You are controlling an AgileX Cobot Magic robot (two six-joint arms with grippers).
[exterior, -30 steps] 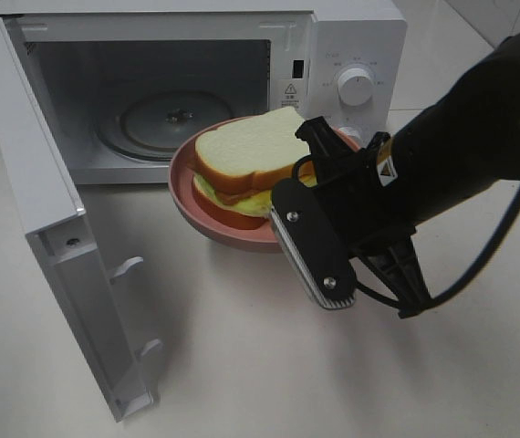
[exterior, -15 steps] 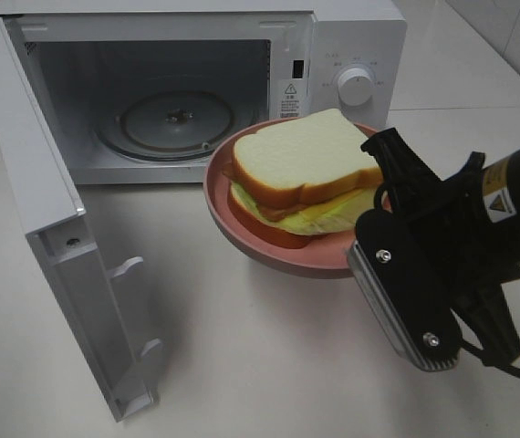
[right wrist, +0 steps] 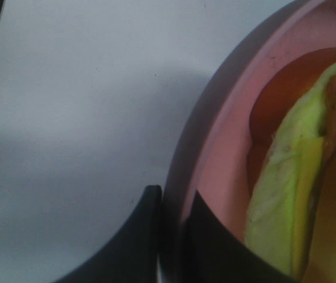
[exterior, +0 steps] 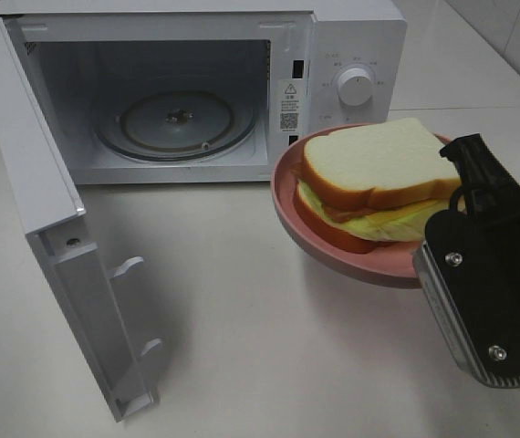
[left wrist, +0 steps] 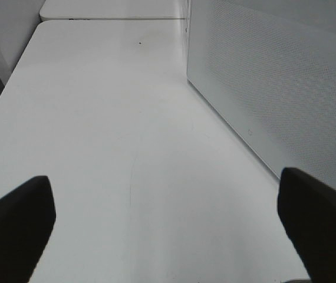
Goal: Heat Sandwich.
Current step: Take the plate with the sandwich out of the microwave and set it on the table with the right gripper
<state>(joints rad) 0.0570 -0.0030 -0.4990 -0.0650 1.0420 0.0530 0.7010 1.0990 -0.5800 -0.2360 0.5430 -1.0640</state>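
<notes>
On the right of the high view, my right gripper is clamped on the rim of the pink plate, which I hold above the white table, in front of the microwave's control panel. Sandwich: it sits on the plate, white bread on top, orange-red and pale green layers showing along its edge. Right wrist view: my two dark fingers pinch the plate rim between them, one on the outer side and one on the inner, with the green and red filling just beside the inner finger. Microwave: its door stands swung wide to the left, and the glass turntable inside is bare. Left gripper: seen only in the left wrist view, its fingers spread wide and holding nothing, over the table beside a perforated white panel.
</notes>
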